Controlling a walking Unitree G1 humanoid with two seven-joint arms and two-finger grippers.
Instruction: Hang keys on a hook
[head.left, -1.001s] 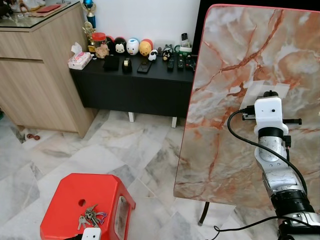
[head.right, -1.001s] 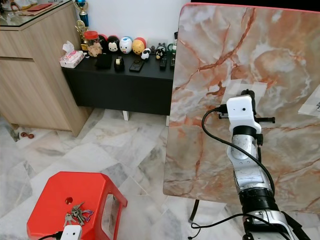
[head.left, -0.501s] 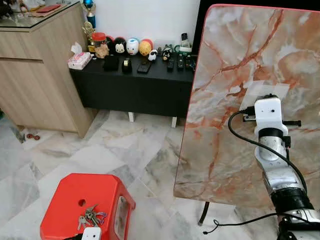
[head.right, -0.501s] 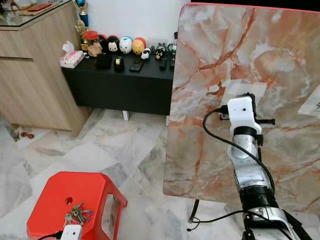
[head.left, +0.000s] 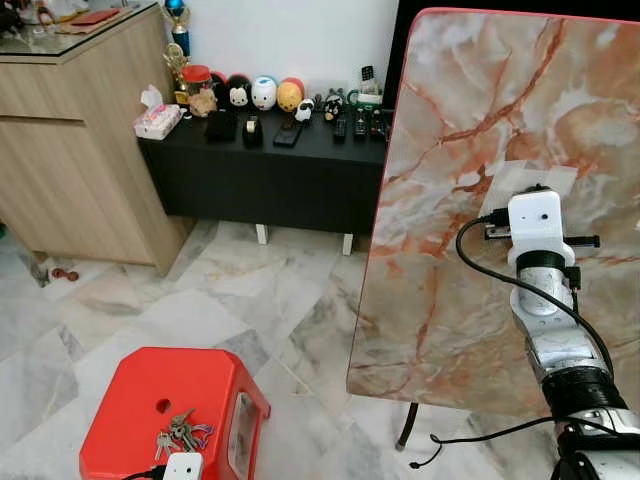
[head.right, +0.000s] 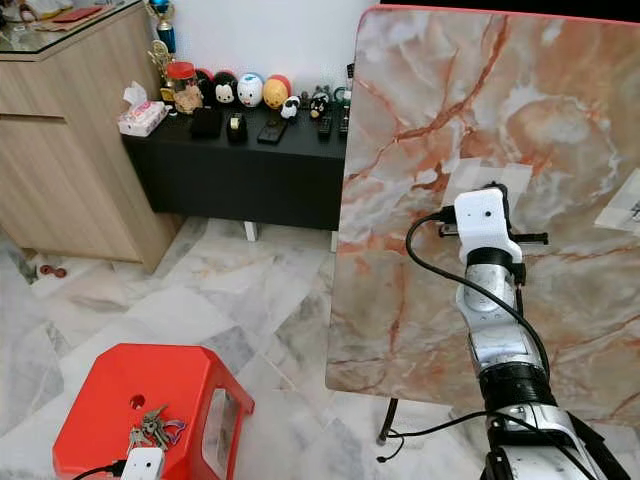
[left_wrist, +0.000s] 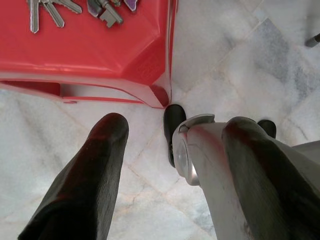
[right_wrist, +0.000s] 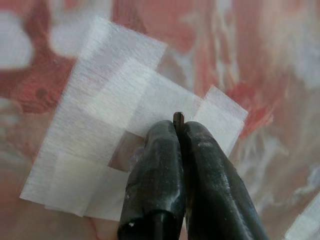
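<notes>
Red plastic, low at the left: a square red plastic stool (head.left: 170, 408) standing on the pale veined marble floor (head.left: 250, 300), with the bunch of silver keys (head.left: 178, 432) lying loose on its seat beside a small round hole. Just below the keys, at the frame's bottom edge, the white wrist block of the left arm; seen through the left wrist view, the left gripper (left_wrist: 170, 150) hanging over the floor just off the stool's edge, black fingers (left_wrist: 85, 175) wide apart and holding nothing, the keys (left_wrist: 75, 7) ahead of the fingertips and slightly to one side, fanned flat on the seat. Further back, a light wooden cabinet (head.left: 70, 140) and a low black sideboard (head.left: 270, 165) lined with small figurines. To the right, a tall upright board of orange-veined marble pattern (head.left: 500, 200) with patches of white tape (right_wrist: 115, 145) stuck on it. Raised against that patch, the right gripper (right_wrist: 178, 131), fingers pressed together, apparently pinching a thin dark tab, possibly the hook itself, though too small to tell. By judgement, the left arm far the nearer to the keys: a short reach forward and down onto the seat, then a carry across and up to the taped spot on the board, well apart from the stool.
</notes>
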